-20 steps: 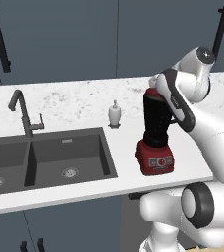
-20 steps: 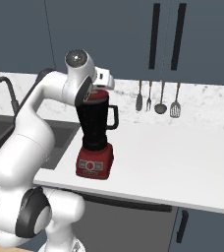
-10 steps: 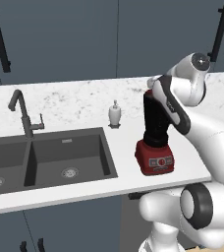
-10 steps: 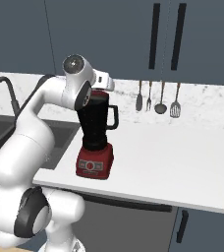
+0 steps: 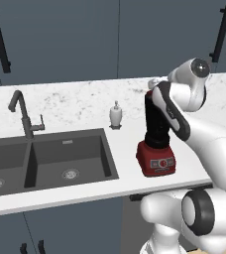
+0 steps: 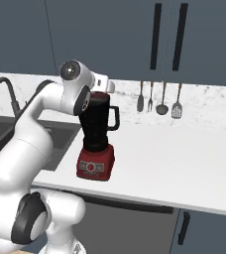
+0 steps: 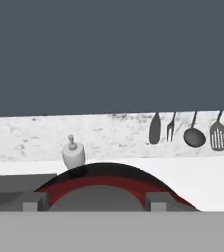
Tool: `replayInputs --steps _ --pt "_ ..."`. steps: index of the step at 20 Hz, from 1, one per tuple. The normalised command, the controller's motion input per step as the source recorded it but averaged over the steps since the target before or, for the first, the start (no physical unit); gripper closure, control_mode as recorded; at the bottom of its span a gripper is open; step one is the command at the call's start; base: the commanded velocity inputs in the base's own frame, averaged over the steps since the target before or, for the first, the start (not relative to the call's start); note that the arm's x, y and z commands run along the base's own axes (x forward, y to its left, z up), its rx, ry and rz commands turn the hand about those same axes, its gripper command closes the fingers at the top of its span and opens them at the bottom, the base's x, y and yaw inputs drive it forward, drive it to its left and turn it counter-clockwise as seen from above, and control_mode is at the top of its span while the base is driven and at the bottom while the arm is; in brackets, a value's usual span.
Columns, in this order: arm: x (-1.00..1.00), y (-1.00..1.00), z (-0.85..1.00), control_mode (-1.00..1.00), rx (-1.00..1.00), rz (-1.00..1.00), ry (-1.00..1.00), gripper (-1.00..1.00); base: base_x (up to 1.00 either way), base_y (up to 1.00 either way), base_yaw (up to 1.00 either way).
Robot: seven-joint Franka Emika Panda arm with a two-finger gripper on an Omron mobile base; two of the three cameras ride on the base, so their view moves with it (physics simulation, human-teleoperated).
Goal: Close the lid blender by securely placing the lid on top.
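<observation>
The blender (image 5: 156, 149) stands on the counter just right of the sink, with a red base (image 6: 96, 163) and a black jar (image 6: 98, 121). My arm bends down over the jar's top and hides part of its rim in the left base view. In the hand view the lid (image 7: 100, 184) lies close below the camera as a red arc around a pale grey cap. A thin black edge of the jar rim (image 7: 104, 170) shows just beyond it. My gripper (image 7: 95, 202) sits over the lid, its fingertips (image 7: 33, 202) pressed against either side of the grey cap.
A white soap dispenser (image 5: 115, 116) stands just left of the blender, behind the double sink (image 5: 110, 163) with its faucet (image 5: 21, 111). Utensils (image 6: 159, 99) hang on the back wall to the right. Open counter (image 6: 184, 158) lies to the right of the blender.
The arm has sunk a little toward the jar. The red lid that showed above the jar's rim a second ago is now lower.
</observation>
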Motion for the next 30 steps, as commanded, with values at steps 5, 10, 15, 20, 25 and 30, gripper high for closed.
replayInputs --steps 5,10,15,20,25,30 --pt "0.00 0.00 0.00 -1.00 0.00 -0.04 -0.07 1.00 0.00 0.00 0.00" --pt "0.00 0.00 0.00 -1.00 0.00 -0.03 -0.09 1.00 0.00 0.00 0.00" --pt "0.05 0.00 0.00 -1.00 0.00 -0.04 -0.09 1.00 0.00 0.00 0.00" --pt "0.16 0.00 0.00 -1.00 0.00 -0.05 -0.09 1.00 0.00 0.00 0.00" --pt "0.15 0.00 0.00 -1.00 0.00 -0.05 -0.09 1.00 0.00 0.00 0.00" --pt "0.10 0.00 0.00 -1.00 0.01 -0.04 -0.08 1.00 0.00 0.00 0.00"
